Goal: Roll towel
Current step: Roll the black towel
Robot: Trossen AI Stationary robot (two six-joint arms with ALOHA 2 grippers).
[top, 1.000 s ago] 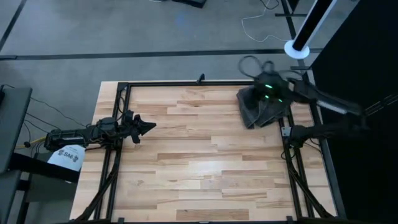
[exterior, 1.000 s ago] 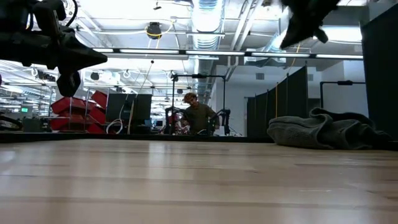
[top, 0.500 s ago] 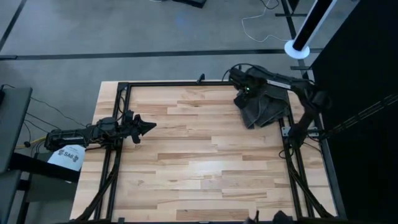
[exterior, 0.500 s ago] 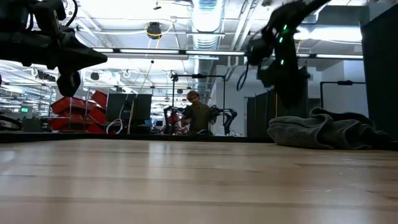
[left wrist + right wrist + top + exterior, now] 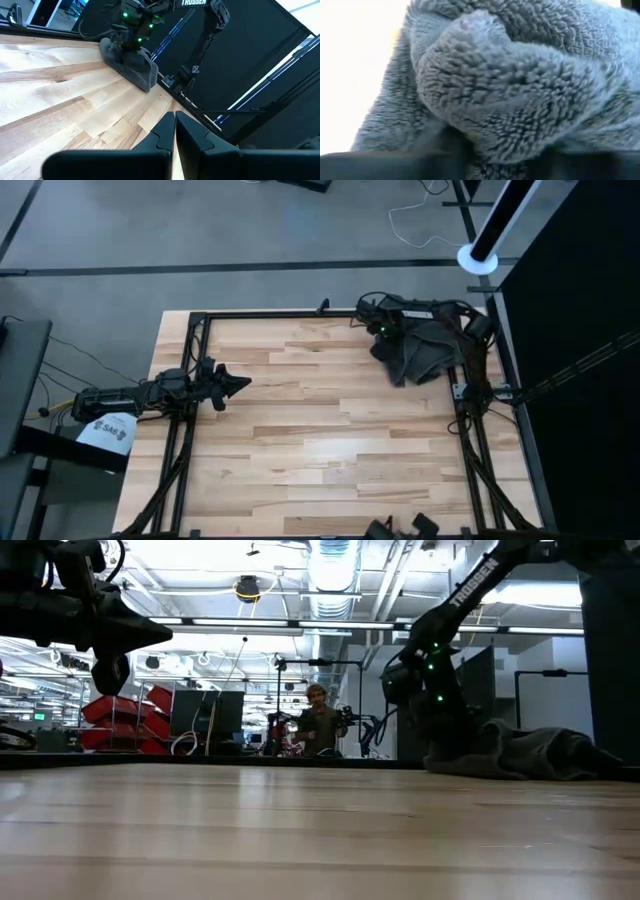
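Observation:
The dark grey towel (image 5: 425,352) lies crumpled in a heap at the table's far right corner, resting on the wood (image 5: 540,752). My right gripper (image 5: 380,330) is down at the heap's far left end (image 5: 440,740), and in its wrist view a bulging fold of terry cloth (image 5: 490,90) fills the picture close up. My left gripper (image 5: 238,385) hovers shut and empty above the table's left side (image 5: 175,131), pointing toward the towel (image 5: 131,65).
A black metal frame (image 5: 260,313) runs around the wooden tabletop, close by the towel on the far and right sides. Bare wood (image 5: 320,430) spreads over the middle and near part. A person (image 5: 318,725) stands in the room beyond the far edge.
My right gripper has come down from above the towel and gone toward the table's left, ending low at the heap's far left end. The left arm has kept still.

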